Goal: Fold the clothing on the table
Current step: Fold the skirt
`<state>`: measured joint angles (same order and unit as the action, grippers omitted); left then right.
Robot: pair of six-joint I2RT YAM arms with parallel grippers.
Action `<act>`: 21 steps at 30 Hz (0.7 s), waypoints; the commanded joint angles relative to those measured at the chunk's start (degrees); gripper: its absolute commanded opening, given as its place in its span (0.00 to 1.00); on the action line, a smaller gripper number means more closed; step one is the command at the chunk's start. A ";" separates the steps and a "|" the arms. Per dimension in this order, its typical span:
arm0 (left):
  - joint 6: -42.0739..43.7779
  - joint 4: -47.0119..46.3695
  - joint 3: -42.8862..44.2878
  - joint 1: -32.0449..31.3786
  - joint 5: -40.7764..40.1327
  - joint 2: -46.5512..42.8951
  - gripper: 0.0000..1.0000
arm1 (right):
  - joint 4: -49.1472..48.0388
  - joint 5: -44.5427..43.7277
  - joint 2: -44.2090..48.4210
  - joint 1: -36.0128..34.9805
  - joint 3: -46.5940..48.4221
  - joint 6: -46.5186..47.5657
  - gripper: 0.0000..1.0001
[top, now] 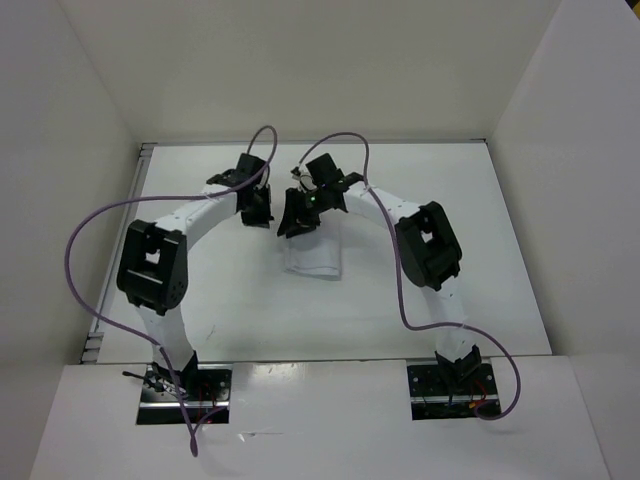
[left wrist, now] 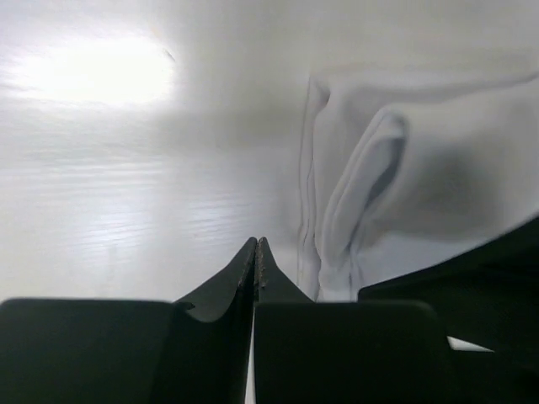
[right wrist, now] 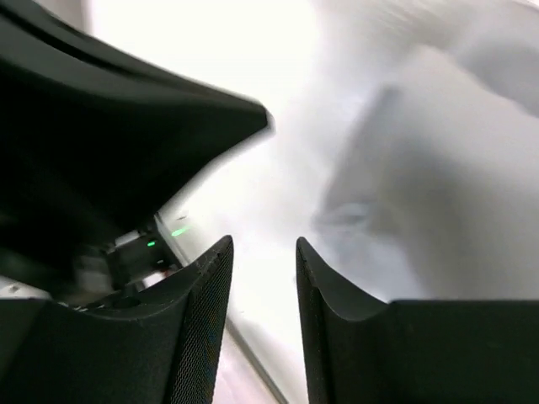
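Top view: clothing [top: 313, 258], thin, limp, probably light and slippy, lying mid table [top: 480, 200] just beside both grippers. Left wrist: left gripper [left wrist: 256, 252] pinched closed, empty, clothing to its right; best pinched at an edge. Right wrist: right gripper [right wrist: 264, 261] parted, empty; view blurred.

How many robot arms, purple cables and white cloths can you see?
White-and-black robot arms: 2
Thin purple cables: 2
Small wrinkly white fabric clothing: 1
Total: 5
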<state>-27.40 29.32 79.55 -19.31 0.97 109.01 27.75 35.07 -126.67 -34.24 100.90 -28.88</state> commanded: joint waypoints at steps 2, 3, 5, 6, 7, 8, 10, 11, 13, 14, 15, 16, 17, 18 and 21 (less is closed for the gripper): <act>4.72 4.69 7.80 2.35 -5.98 -10.04 0.01 | -6.75 8.26 8.96 1.10 2.37 -1.27 0.42; 4.72 5.30 9.12 2.35 -4.94 -10.57 0.01 | -5.44 6.00 10.03 1.10 3.07 -0.65 0.42; 5.34 5.31 9.66 2.35 2.31 -11.19 0.01 | -2.28 2.83 13.45 1.81 2.38 0.49 0.36; 5.34 4.26 9.66 2.35 5.85 -11.89 0.01 | -1.56 -0.76 14.51 2.33 1.67 0.50 0.32; 5.34 3.56 9.66 2.35 9.28 -11.89 0.01 | -0.95 -2.88 15.48 3.12 -0.07 0.50 0.22; 5.34 2.77 9.14 2.35 12.27 -11.89 0.01 | 0.28 -5.34 16.27 3.13 -0.96 0.50 0.17; 5.34 0.66 8.61 1.65 20.01 -11.89 0.00 | 0.29 -9.82 17.69 5.40 -4.20 0.50 0.12; 5.86 -1.09 7.82 1.64 24.99 -11.89 0.00 | 0.29 -10.45 18.38 6.19 -4.92 0.50 0.10; 6.73 -2.77 7.29 1.64 31.69 -10.84 0.00 | -0.32 -10.98 18.39 8.30 -6.15 0.50 0.08; 6.74 -4.78 6.59 1.04 34.33 -9.71 0.00 | -0.33 -10.99 17.87 8.83 -6.16 0.50 0.07; 6.74 -5.76 5.28 0.51 38.01 -9.00 0.00 | -0.33 -10.99 17.08 8.84 -6.16 0.50 0.07; 5.87 -6.55 4.74 0.50 38.66 -8.30 0.00 | -0.33 -11.86 17.07 9.53 -6.16 0.50 0.07; 5.17 -7.86 4.04 0.50 38.67 -6.55 0.00 | -0.33 -12.39 16.29 9.54 -6.16 0.50 0.05; 5.16 -8.40 2.73 -0.11 39.54 -5.57 0.00 | -0.33 -12.39 15.67 10.15 -6.16 1.02 0.05; 4.46 -9.72 0.53 -0.11 39.54 -1.88 0.00 | -0.33 -10.73 13.21 10.68 -6.16 1.02 0.04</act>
<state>-22.74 22.72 82.32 -19.33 35.05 103.74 26.85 24.38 -111.61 -23.35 95.39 -28.86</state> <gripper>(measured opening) 0.000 0.041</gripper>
